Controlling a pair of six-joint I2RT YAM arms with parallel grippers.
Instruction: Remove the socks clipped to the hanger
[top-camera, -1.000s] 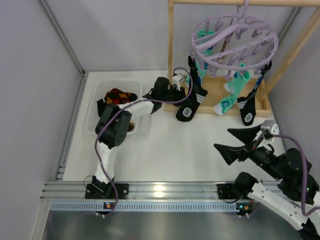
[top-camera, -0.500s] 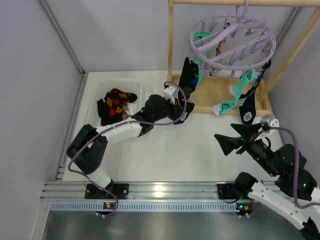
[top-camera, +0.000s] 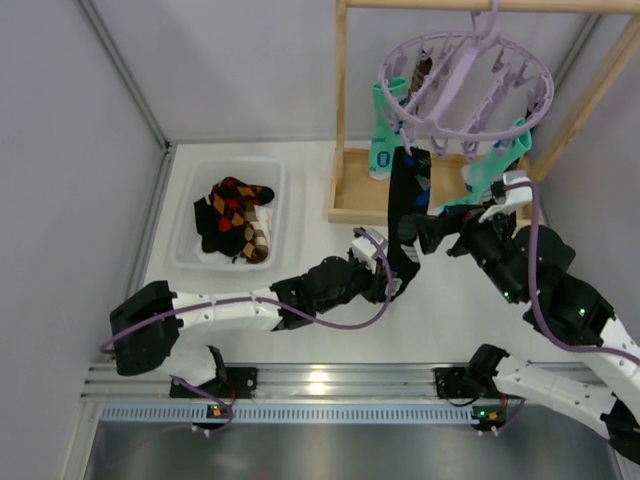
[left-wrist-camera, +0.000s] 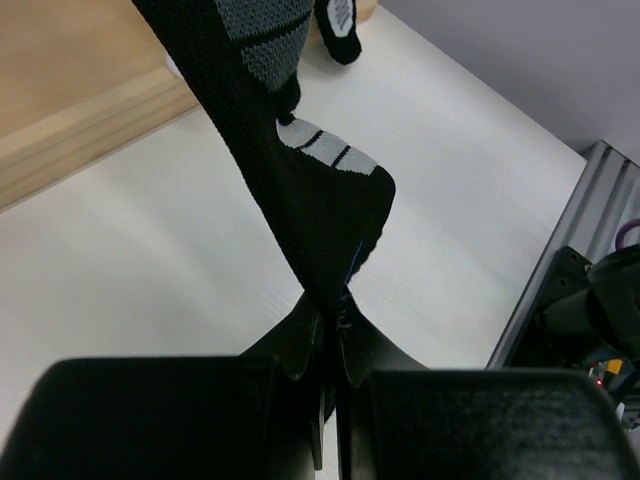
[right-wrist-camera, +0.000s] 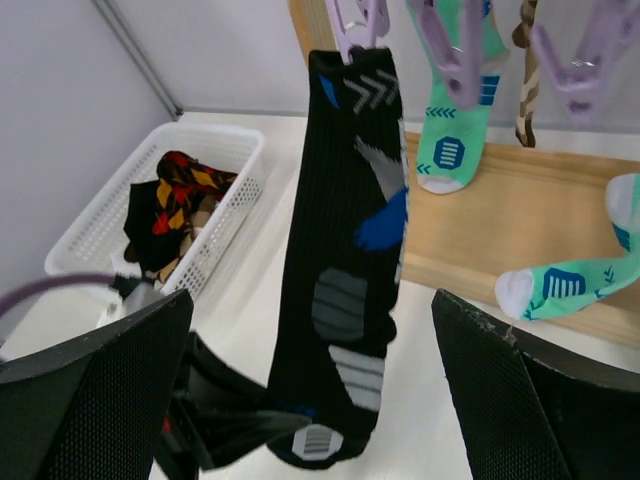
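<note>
The pale-purple round hanger (top-camera: 545, 85) hangs from the wooden rack; its clips (right-wrist-camera: 360, 20) show in the right wrist view. A black sock with blue and grey patches (top-camera: 405, 200) hangs from one clip, pulled taut. My left gripper (top-camera: 392, 282) is shut on its toe end (left-wrist-camera: 330, 230), low over the table; it also shows in the right wrist view (right-wrist-camera: 250, 430). My right gripper (top-camera: 432, 232) is open, and the black sock (right-wrist-camera: 345, 280) hangs just ahead between its spread fingers. Two mint-green socks (top-camera: 382, 130) (top-camera: 490, 170) stay clipped.
A white basket (top-camera: 185, 220) at the left holds black and orange argyle socks (top-camera: 235, 210). The wooden rack's base (top-camera: 360, 195) and posts stand at the back right. Grey walls close the left and back. A metal rail runs along the near edge.
My left gripper took the black sock's toe and pulled it toward the near side; the hanger swung and turned. My right arm rose and moved toward the rack, up to the sock.
</note>
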